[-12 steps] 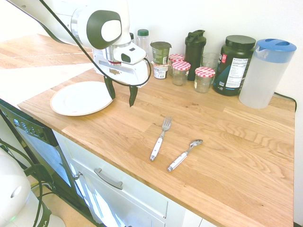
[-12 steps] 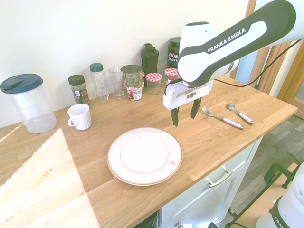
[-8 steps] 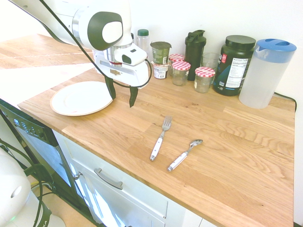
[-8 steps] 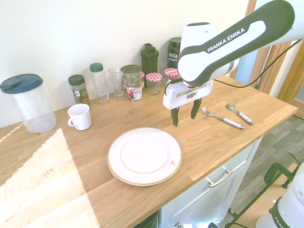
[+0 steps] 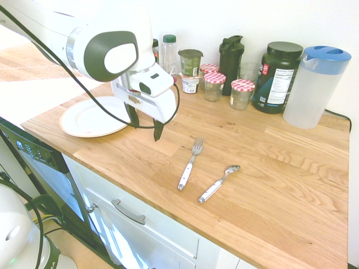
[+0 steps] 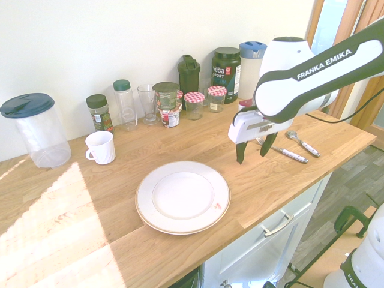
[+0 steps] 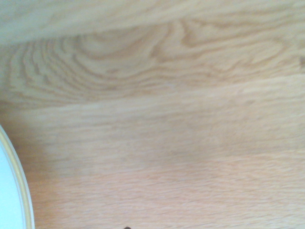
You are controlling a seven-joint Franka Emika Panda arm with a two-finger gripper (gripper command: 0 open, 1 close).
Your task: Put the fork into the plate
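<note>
Hovering between plate [image 6: 183, 197] and fork [image 5: 189, 164], gripper [image 6: 253, 153] empty.

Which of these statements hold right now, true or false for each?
1. The white-handled silver fork lies on the wooden counter, outside the round cream plate. True.
2. The end effector holds the fork. False: its open fingers are empty.
3. The white-handled spoon lies beside the fork. True.
4. The white mug stands on the plate. False: it stands on the counter, apart from it.
</note>
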